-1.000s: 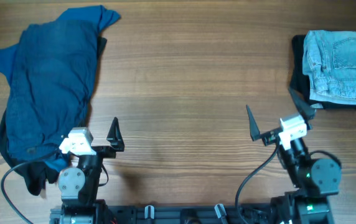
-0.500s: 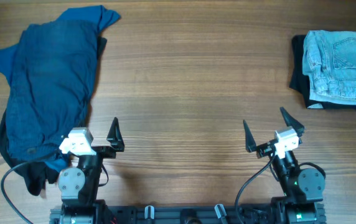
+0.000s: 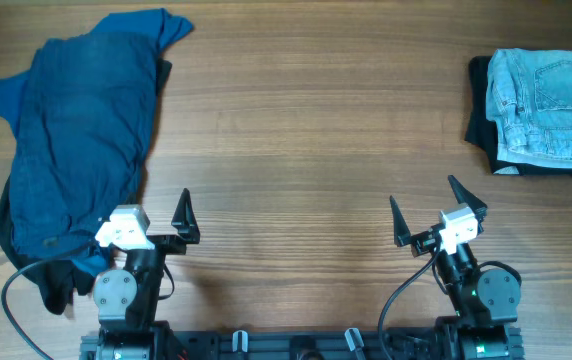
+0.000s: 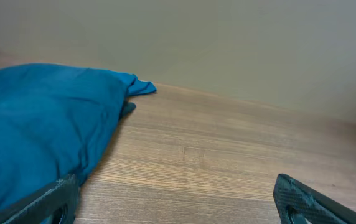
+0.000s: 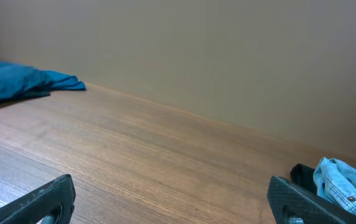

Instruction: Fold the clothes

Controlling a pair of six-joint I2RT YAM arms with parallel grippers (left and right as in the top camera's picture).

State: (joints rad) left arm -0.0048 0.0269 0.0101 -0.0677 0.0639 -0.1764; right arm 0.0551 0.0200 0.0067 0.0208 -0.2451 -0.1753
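A heap of unfolded blue clothes (image 3: 76, 140) lies at the left of the wooden table, with a dark garment under its near end. It also shows in the left wrist view (image 4: 35, 137) and far off in the right wrist view (image 5: 16, 82). A folded stack with light blue jeans (image 3: 548, 95) on top of a black garment sits at the far right, and its edge shows in the right wrist view (image 5: 346, 183). My left gripper (image 3: 146, 222) is open and empty beside the near end of the blue heap. My right gripper (image 3: 434, 212) is open and empty near the front edge, well short of the folded stack.
Bare wooden tabletop (image 3: 306, 150) stretches between the blue heap and the folded stack. The arm bases and cables (image 3: 296, 340) sit along the front edge. A plain wall (image 5: 228, 50) rises behind the table's far edge.
My right arm has drawn back from the folded stack toward the front edge and settled there. The left arm and the clothes have not moved.
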